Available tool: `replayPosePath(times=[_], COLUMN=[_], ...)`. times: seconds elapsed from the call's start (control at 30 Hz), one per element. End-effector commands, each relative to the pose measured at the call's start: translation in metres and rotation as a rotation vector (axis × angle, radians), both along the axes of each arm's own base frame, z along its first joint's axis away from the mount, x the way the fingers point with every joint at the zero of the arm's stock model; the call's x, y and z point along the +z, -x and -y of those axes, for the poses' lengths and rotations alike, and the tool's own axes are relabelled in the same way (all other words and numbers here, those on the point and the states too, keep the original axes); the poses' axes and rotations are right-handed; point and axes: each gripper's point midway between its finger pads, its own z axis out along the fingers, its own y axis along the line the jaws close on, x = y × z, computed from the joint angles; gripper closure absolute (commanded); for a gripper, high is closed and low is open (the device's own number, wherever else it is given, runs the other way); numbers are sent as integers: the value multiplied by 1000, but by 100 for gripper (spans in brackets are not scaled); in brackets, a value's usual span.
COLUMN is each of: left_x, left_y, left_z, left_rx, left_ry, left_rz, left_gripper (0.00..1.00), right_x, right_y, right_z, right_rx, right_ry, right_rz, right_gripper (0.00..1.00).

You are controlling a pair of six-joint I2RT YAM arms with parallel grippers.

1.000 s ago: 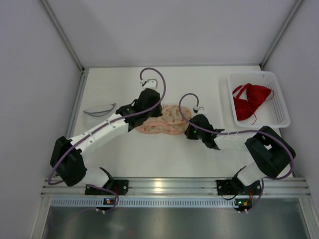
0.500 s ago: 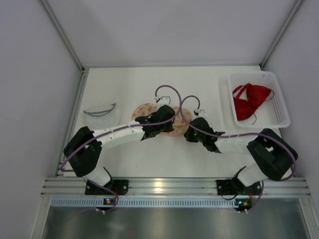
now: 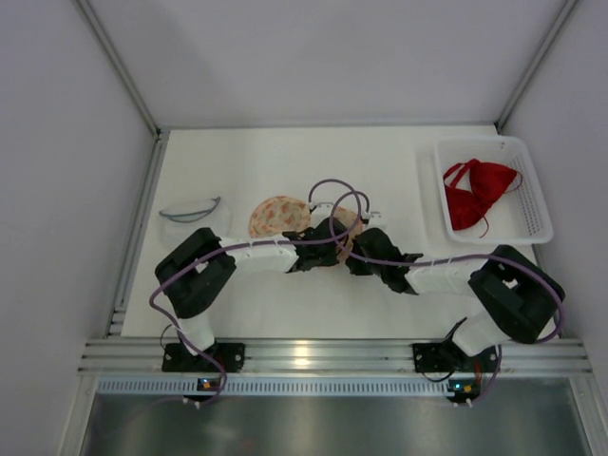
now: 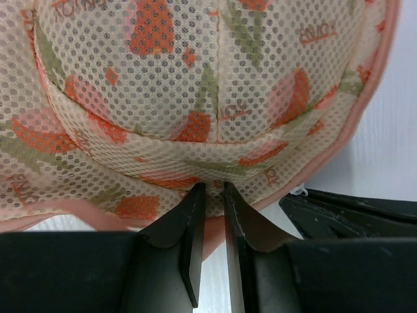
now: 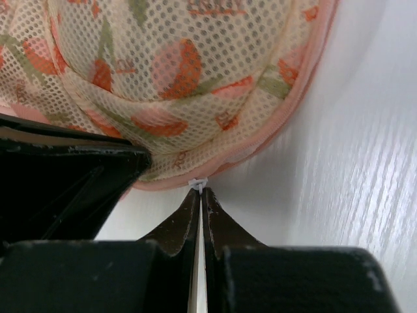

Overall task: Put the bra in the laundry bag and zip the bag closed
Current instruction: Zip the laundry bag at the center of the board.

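Left tool (image 4: pixel 212 190): nearly pressed together, closing on the pink-trimmed edge of the laundry bag (image 4: pixel 195 85).
Right tool (image 5: pixel 199 193): pressed together, tips nipping a small white tab (image 5: pixel 197 184) on the bag's rim.
Bra (image 3: pixel 475 195): red, in the white basket (image 3: pixel 535 204) at the right of the surface (image 3: pixel 237 294), well apart from the bag.

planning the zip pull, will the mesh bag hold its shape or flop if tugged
Likely semi-stiff: the bag holds a domed shape along its seams, so it may spring rather than flop. Probably light, being open mesh, so it could slide on the smooth table when tugged.
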Motion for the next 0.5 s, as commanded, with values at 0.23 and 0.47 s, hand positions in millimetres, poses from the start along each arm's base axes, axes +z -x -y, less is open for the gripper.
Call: replayPosePath(times=[0.23, 0.47], left_x=[-45, -49], left_y=[33, 38], left_z=[-38, -62], left_rx=[53, 89], left_ry=[-82, -93], left_rz=[-129, -168], left_gripper=[78, 79], right_x=[-11, -6], right_y=[-17, -44], right_z=[23, 59], right_rx=[28, -46], right_ry=[148, 172], right_rz=[-5, -8], right_gripper=[100, 100])
